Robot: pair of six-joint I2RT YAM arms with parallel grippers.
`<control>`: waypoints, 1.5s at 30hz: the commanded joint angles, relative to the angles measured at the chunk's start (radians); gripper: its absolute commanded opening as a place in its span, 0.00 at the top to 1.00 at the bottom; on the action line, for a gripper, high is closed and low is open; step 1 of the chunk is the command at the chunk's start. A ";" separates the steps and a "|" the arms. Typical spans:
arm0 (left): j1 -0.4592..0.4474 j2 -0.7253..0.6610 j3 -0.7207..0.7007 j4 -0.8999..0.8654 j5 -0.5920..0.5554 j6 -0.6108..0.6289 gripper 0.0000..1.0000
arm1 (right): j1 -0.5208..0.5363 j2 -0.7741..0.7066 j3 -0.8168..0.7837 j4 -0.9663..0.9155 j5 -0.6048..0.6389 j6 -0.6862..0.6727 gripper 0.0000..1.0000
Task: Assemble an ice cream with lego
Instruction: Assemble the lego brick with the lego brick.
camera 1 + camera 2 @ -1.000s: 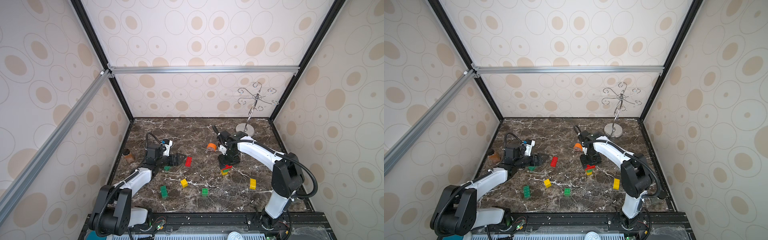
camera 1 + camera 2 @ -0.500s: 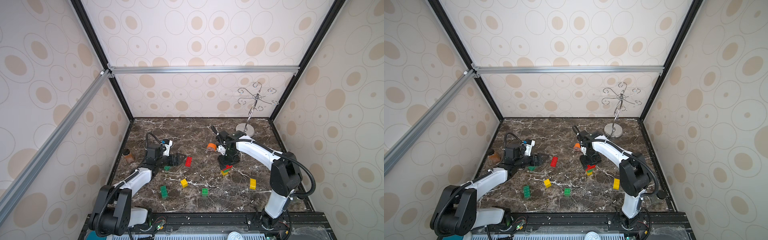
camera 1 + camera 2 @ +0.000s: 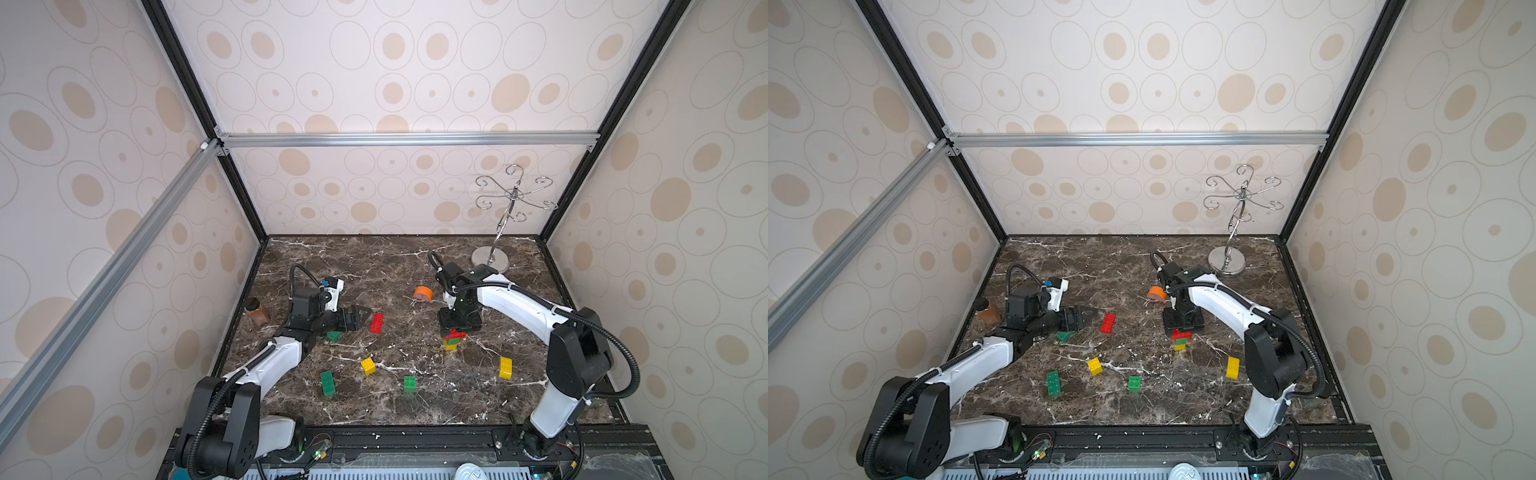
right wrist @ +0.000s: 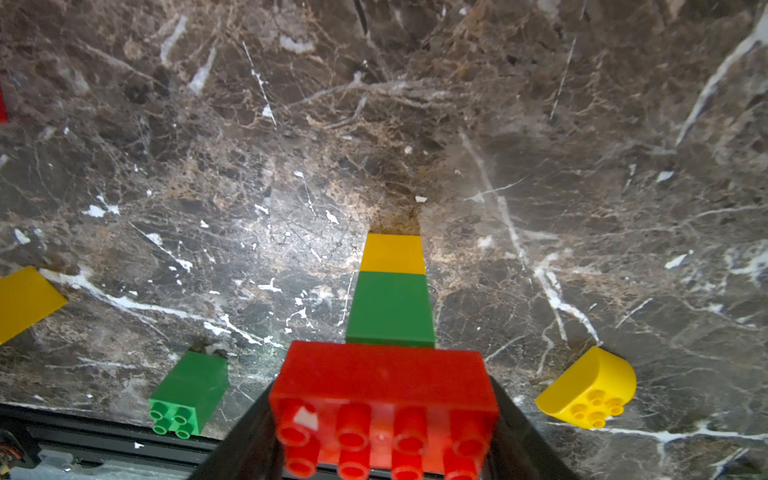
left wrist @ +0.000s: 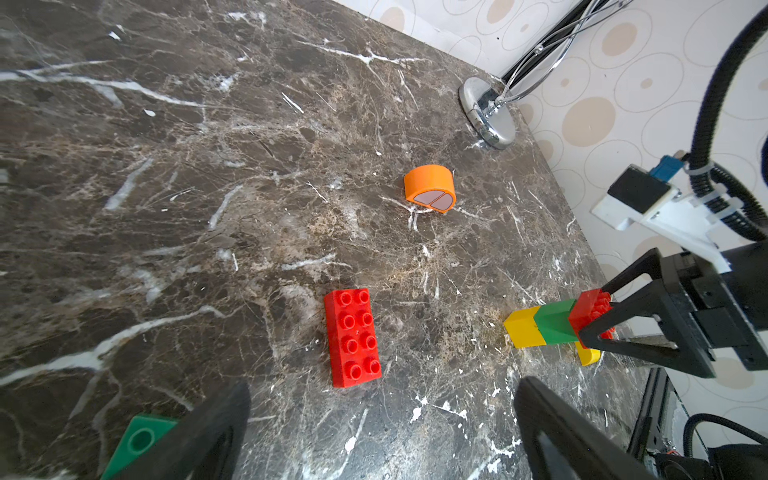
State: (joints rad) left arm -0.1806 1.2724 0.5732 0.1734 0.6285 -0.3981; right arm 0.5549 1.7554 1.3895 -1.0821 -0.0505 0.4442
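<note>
Red bricks: two. An oblong red brick (image 3: pixel 377 323) lies flat left of centre; a top red brick (image 4: pixel 382 390) crowns the stack.
Green bricks: four. One sits in the stack; a green oblong brick (image 3: pixel 328 383) and a green square brick (image 3: pixel 410 383) lie toward the front; a small green brick (image 3: pixel 333 336) lies beneath the left jaws.
Yellow bricks: two. One is the stack base; a yellow square brick (image 3: pixel 368 366) lies loose near the front.
Dome pieces: two. The orange dome (image 3: pixel 423 294) lies on its side toward the rear; the yellow dome (image 4: pixel 590 390) lies near the stack.
Stack (image 5: pixel 552 322): one, upright on the table right of centre; yellow, green, red from the bottom up.
Left jaws: wide apart, low over the table, near the oblong red brick.
Right jaws: pointing down, clamped on the top red brick.
Other items: one brown jar (image 3: pixel 257 311) at the left edge; one chrome hook stand (image 3: pixel 490 262) in the rear right corner.
Table (image 3: pixel 374 266): dark brown marble pattern with white veins.
Enclosure: cream walls (image 3: pixel 374 62) printed with beige ovals, black corner posts (image 3: pixel 232 187), aluminium rails (image 3: pixel 407 139).
</note>
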 commanded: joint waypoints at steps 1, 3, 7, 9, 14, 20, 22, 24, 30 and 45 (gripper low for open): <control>-0.003 -0.017 0.034 -0.014 -0.003 0.025 0.00 | -0.007 0.049 -0.024 -0.056 0.022 0.065 0.71; -0.004 -0.018 0.036 -0.012 -0.003 0.025 0.00 | -0.007 0.039 -0.008 -0.052 0.023 0.061 0.71; -0.003 -0.024 0.033 -0.013 -0.006 0.026 0.00 | -0.007 0.025 0.019 -0.054 0.020 0.028 0.71; -0.003 -0.024 0.033 -0.012 -0.005 0.026 0.00 | -0.007 0.025 0.032 -0.065 0.027 0.014 0.71; -0.004 -0.030 0.033 -0.015 -0.004 0.027 0.00 | -0.009 0.007 0.040 -0.067 0.004 -0.011 0.71; -0.003 -0.031 0.034 -0.015 -0.006 0.028 0.00 | -0.009 -0.008 0.037 -0.053 -0.009 -0.029 0.71; -0.003 -0.031 0.036 -0.016 -0.006 0.028 0.00 | -0.009 -0.016 0.032 -0.040 -0.012 -0.034 0.71; -0.003 -0.031 0.036 -0.018 -0.006 0.029 0.00 | -0.009 -0.018 0.032 -0.034 -0.017 -0.043 0.71; -0.003 -0.028 0.039 -0.018 -0.006 0.029 0.00 | -0.008 -0.030 0.034 -0.033 -0.010 -0.045 0.72; -0.004 -0.032 0.034 -0.022 -0.009 0.031 0.00 | -0.003 -0.037 -0.021 -0.033 -0.014 -0.079 0.73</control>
State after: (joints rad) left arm -0.1806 1.2591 0.5747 0.1574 0.6216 -0.3889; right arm 0.5495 1.7470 1.3891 -1.1023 -0.0536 0.3790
